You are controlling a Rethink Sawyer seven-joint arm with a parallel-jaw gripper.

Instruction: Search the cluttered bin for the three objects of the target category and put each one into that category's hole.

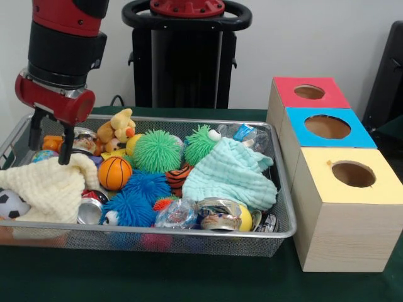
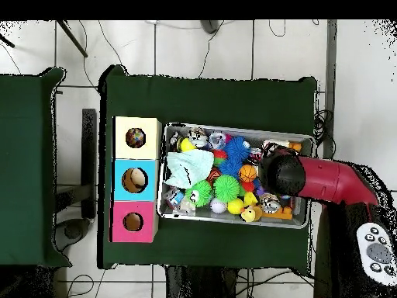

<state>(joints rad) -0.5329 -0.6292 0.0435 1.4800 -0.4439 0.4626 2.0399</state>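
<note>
The wire mesh bin [image 1: 189,119] is full of toys, cans and cloths; it also shows in the overhead view [image 2: 233,128]. The yellow-topped box stands nearest at the right, with its round hole [image 1: 353,174] on top. In the overhead view this hole [image 2: 136,138] shows something round inside. My gripper [image 1: 49,143] hangs open and empty over the bin's left end, with its fingertips [image 1: 65,157] just above a cream cloth [image 1: 53,185]. An orange basketball [image 1: 114,173] lies right of it. In the overhead view the arm [image 2: 281,172] hides the gripper.
Blue-topped [image 1: 327,126] and red-topped [image 1: 309,92] boxes stand behind the yellow one. In the bin are a mint cloth [image 1: 230,176], green [image 1: 157,151] and blue [image 1: 147,185] fuzzy balls, a soccer ball [image 1: 9,204], a plush toy [image 1: 116,129] and cans [image 1: 217,214].
</note>
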